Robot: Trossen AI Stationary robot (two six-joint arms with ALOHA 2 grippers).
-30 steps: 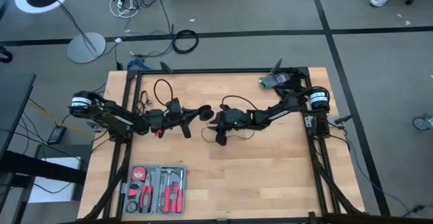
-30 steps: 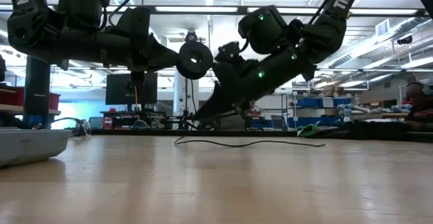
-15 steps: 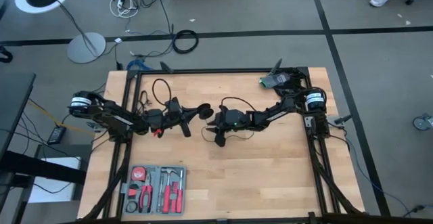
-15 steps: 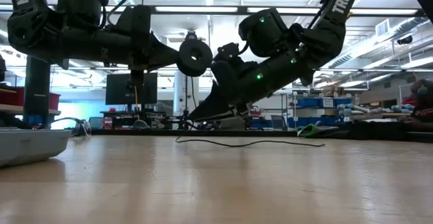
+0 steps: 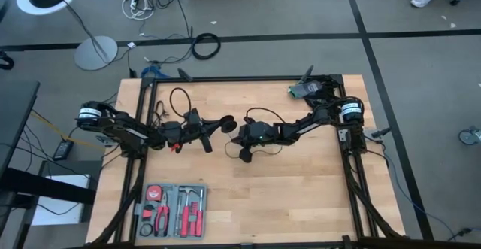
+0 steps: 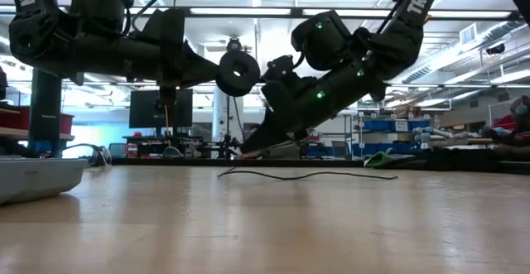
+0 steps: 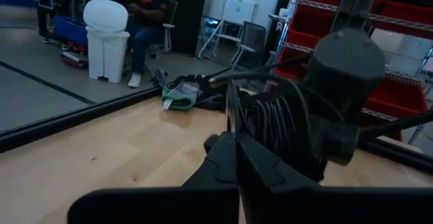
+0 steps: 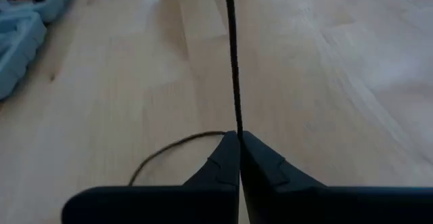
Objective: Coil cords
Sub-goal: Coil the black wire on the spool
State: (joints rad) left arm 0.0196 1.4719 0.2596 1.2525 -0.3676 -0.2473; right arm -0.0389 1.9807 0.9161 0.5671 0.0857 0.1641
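Observation:
The cord is a thin black wire with a round black puck (image 6: pixel 238 72) at one end. The puck hangs in the air just past my left gripper (image 6: pixel 217 69), which is shut and points level over the table's middle. Several strands (image 7: pixel 274 126) bunch beside the puck (image 7: pixel 345 61). My right gripper (image 6: pixel 246 151) slants down from the right and is shut on the wire just above the table. More wire (image 6: pixel 306 175) trails on the wood behind it, and a loop (image 5: pixel 180 98) lies far left. My left gripper (image 7: pixel 233 139) pinches the puck's rim between its two fingertips, level from the table's left. The thin rim rises from the tips, with the wire wound beside it, and the puck is lifted clear of the table. My right gripper (image 8: pixel 237 137) pinches a single strand of the wire (image 8: pixel 236 119) at its fingertips, slanting down from the table's right. Beyond the tips the strand runs straight and taut; a slack loop (image 8: pixel 169 149) lies on the wood beside them.
A grey tray (image 5: pixel 171 210) with red-handled tools sits near the front left edge. A green and black bundle (image 5: pixel 304 89) lies at the far right corner. A black frame (image 5: pixel 240 79) rims the table. A seated person (image 7: pixel 145 11) shows in the room beyond.
My right gripper has shut on the wire just above the table; its fingers stood apart in both earlier frames. Both arms have kept their places.

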